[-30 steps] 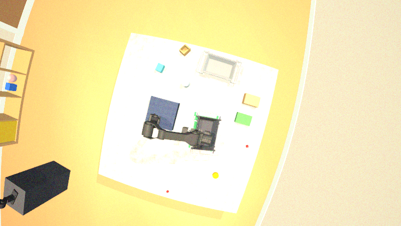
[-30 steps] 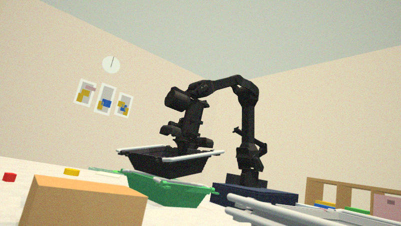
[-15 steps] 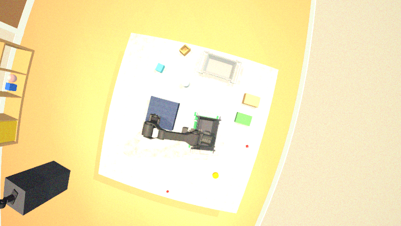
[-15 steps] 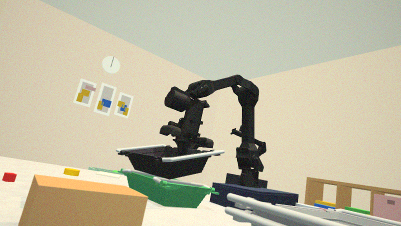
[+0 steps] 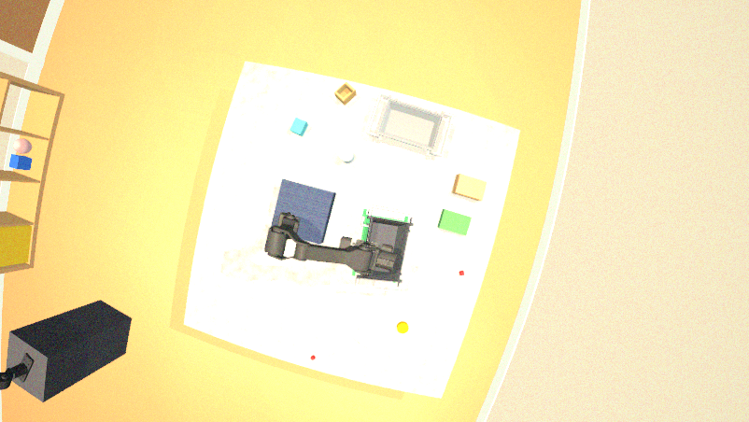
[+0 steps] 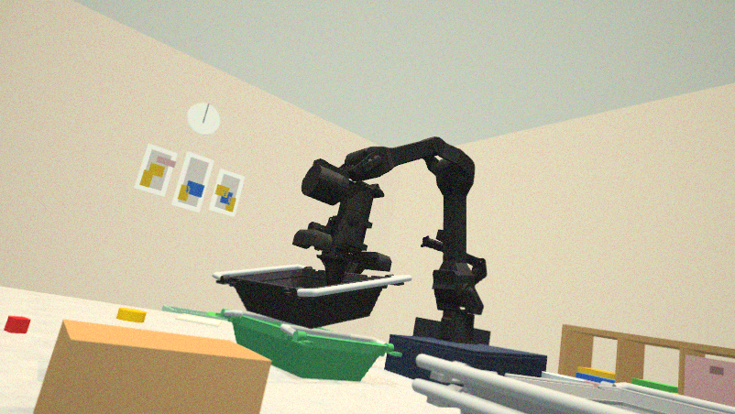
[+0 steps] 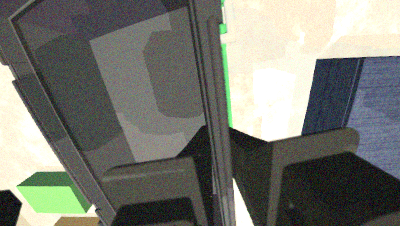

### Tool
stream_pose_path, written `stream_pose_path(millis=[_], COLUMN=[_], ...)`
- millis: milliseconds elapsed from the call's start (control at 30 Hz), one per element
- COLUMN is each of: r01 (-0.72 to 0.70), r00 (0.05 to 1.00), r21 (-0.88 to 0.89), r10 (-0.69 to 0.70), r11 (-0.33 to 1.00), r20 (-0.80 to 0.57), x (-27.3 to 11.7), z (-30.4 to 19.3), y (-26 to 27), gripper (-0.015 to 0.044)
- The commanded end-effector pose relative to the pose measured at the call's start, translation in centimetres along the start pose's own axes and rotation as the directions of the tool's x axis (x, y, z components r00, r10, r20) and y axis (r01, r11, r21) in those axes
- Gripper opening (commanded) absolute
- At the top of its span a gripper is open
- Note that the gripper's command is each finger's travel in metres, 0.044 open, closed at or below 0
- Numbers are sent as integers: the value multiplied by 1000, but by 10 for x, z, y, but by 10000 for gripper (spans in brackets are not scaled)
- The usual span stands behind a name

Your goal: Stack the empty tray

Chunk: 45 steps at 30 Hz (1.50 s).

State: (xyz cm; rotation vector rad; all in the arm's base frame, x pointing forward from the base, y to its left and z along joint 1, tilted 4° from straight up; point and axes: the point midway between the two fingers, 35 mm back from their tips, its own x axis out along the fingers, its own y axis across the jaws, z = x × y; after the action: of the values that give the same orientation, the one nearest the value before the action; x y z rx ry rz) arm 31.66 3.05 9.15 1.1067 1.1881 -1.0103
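Note:
My gripper (image 6: 334, 277) (image 7: 211, 129) is shut on one long side wall of the empty black tray (image 5: 388, 231) (image 6: 308, 307) (image 7: 107, 60), with one finger inside it. The black tray hangs close to level, just above the green tray (image 5: 364, 223) (image 6: 329, 355) (image 7: 228, 87). Its own pale bars stand out over its ends. The green tray stands on the table, mostly covered from above. In the exterior view its near bar (image 6: 349, 336) appears to lie in across its top; the far bar is partly hidden. Its load and any contact between the trays cannot be seen.
A grey tray (image 5: 414, 142) (image 6: 520, 391) stands at the back. A tan block (image 5: 470, 188) (image 6: 154, 373) and a green block (image 5: 454, 222) (image 7: 52, 198) lie beyond the trays. The arm's dark blue base (image 5: 314, 203) (image 6: 463, 354) stands opposite them. A yellow piece (image 5: 402, 327) lies nearby.

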Motion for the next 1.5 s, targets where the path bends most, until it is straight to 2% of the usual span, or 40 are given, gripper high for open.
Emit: stream_pose_path(millis=[0, 1467], r01=[17, 27], r00=[1000, 1000], r21=[-2, -3], r10=[-17, -27], r11=[1000, 1000], r20=[0, 0], x=[7, 11], z=[0, 0], y=[-6, -11], gripper=[0, 0])
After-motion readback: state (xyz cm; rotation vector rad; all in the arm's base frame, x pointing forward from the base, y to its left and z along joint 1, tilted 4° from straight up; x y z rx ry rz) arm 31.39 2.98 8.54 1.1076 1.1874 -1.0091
